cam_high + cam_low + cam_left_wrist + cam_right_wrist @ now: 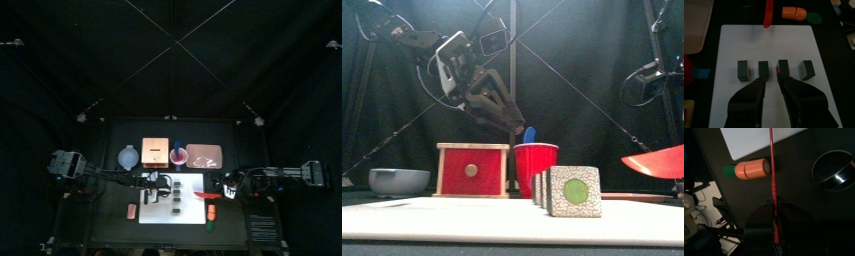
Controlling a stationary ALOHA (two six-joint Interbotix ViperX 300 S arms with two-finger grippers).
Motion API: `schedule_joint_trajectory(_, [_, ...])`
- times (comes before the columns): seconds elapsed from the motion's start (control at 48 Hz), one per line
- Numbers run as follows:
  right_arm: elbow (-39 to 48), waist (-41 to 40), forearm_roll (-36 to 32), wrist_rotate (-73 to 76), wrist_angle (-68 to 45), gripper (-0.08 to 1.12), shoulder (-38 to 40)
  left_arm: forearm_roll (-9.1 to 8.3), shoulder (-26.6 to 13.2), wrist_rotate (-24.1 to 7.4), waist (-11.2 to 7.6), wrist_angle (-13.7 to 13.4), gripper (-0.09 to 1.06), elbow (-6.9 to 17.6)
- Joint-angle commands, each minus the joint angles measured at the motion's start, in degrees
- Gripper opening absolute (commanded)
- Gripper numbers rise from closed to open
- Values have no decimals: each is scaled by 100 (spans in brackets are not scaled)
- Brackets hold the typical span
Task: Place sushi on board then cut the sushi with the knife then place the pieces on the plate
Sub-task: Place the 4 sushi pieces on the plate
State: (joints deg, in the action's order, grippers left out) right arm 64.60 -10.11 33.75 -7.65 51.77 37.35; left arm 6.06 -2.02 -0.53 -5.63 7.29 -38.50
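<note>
Several dark green sushi blocks point(763, 70) stand apart in a row on the white cutting board point(731, 45), with the nearest block point(575, 191) showing a green centre in the front view. My left gripper point(772, 82) hovers above the row's middle, open by a narrow gap with nothing between its fingers. It hangs well clear of the board point(509, 115). At the board's right edge my right gripper point(230, 187) is shut on the red knife point(772, 183), whose blade point(656, 160) slopes down toward the board. The pink plate point(203, 155) lies behind the board.
Along the back stand a blue-grey bowl point(398, 180), the wooden box with its red drawer front point(473, 170) and a red cup point(536, 170) holding a blue knife point(529, 133). A toy carrot point(751, 169) and a round metal cutter point(834, 170) lie right of the board.
</note>
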Motion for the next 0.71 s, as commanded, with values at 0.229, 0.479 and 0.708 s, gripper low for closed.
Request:
schedule_joint_trajectory(0.229, [26,-114,0,-26,149,41,0,-9,79,9,18,53,68,70])
schedule_joint_trajectory(0.479, [-26,-281,-185,-18,281,67,26,-18,79,0,18,53,68,62])
schedule_joint_trajectory(0.708, [-167,-457,-483,-18,642,74,114,-18,88,-9,18,53,67,35])
